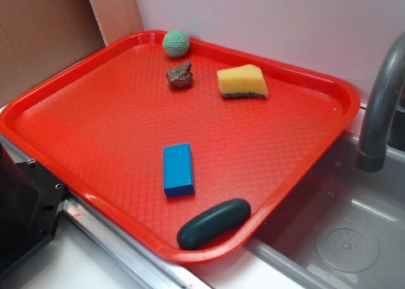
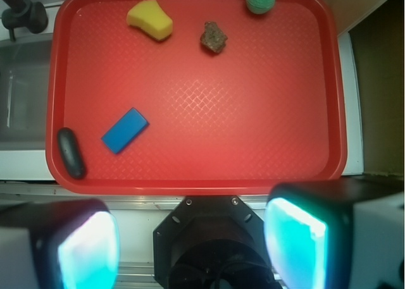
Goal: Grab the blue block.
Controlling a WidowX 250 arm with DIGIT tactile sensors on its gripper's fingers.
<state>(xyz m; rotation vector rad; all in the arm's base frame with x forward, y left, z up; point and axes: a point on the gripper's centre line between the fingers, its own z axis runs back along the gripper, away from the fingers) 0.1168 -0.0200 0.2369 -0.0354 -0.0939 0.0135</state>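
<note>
The blue block [image 1: 178,169] lies flat on the red tray [image 1: 82,131], toward its front middle. In the wrist view the blue block [image 2: 125,130] sits at the tray's [image 2: 266,112] lower left. My gripper [image 2: 193,245] is high above the robot base, outside the tray's near edge, well away from the block. Its jaws stand wide apart with nothing between them; the cyan pads [image 2: 88,251] glow at the bottom corners. The gripper does not show in the exterior view.
On the tray: a dark green oval bar [image 1: 213,223] by the front rim near the block, a yellow sponge [image 1: 242,81], a brown rock [image 1: 180,76], a green ball [image 1: 176,43]. A grey sink [image 1: 342,238] and faucet [image 1: 380,105] lie right. The black robot base [image 2: 212,238] is below.
</note>
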